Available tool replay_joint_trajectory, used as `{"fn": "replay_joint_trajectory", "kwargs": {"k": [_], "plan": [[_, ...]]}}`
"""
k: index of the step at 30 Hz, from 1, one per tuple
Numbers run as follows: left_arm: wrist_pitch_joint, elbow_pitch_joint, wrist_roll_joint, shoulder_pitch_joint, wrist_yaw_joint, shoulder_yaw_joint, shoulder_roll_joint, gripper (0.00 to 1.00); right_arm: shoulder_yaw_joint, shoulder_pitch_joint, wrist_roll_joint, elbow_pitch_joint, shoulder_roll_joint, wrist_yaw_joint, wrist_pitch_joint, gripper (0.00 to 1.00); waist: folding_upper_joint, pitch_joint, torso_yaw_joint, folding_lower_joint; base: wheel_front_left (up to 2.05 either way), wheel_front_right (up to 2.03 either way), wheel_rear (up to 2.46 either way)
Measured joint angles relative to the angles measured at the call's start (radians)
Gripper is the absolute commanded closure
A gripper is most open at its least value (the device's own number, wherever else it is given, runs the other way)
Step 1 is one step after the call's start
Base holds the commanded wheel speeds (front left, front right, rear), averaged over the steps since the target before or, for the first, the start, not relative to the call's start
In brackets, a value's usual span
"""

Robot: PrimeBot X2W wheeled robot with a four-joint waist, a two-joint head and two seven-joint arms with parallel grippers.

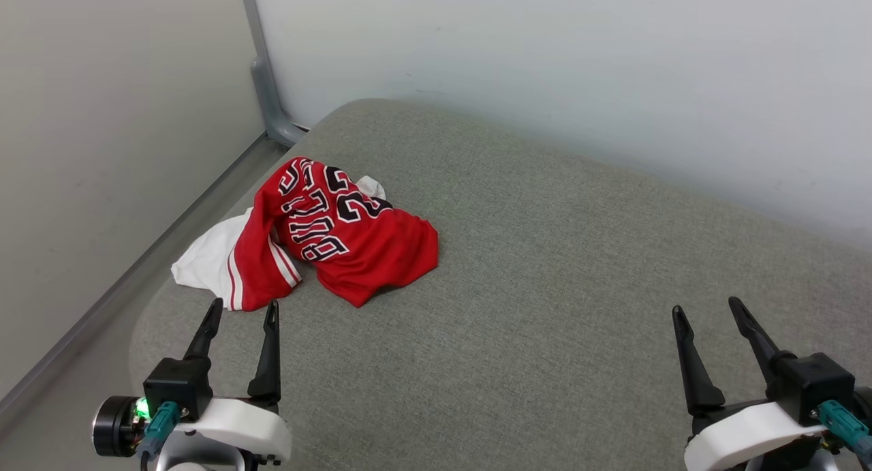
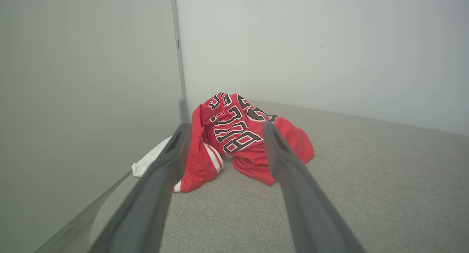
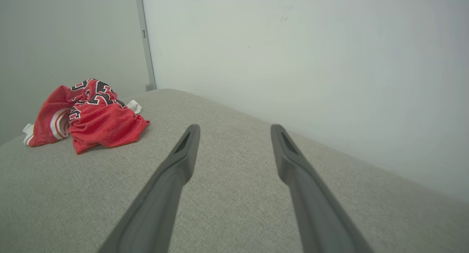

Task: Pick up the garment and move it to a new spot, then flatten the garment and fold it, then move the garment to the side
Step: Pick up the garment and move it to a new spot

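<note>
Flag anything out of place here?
Only the garment: bunched in a crumpled heap at the grey cushion's far left corner, lettering creased, one white sleeve spilling to the cushion's edge. The left pincer and right pincer are open, not gripping it.

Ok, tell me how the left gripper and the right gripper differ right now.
1. The left gripper sits close to the garment; the right gripper is far from it, over bare grey cushion.
2. In the left wrist view the garment lies straight ahead, framed by the left gripper's fingers; in the right wrist view it lies off to the left of the right gripper.
Shared: both are open and hold nothing.
</note>
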Motion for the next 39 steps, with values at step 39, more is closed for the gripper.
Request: {"fn": "replay_joint_trajectory", "kwargs": {"k": [39], "plan": [[0.783, 0.302, -0.527, -0.725, -0.046, -0.219, 0.435, 0.0, -0.039, -0.249, -0.131, -0.141, 0.0, 0.0, 0.062, 0.0, 0.0, 0.456, -0.218, 0.0002, 0.0, 0.0, 0.0]]}}
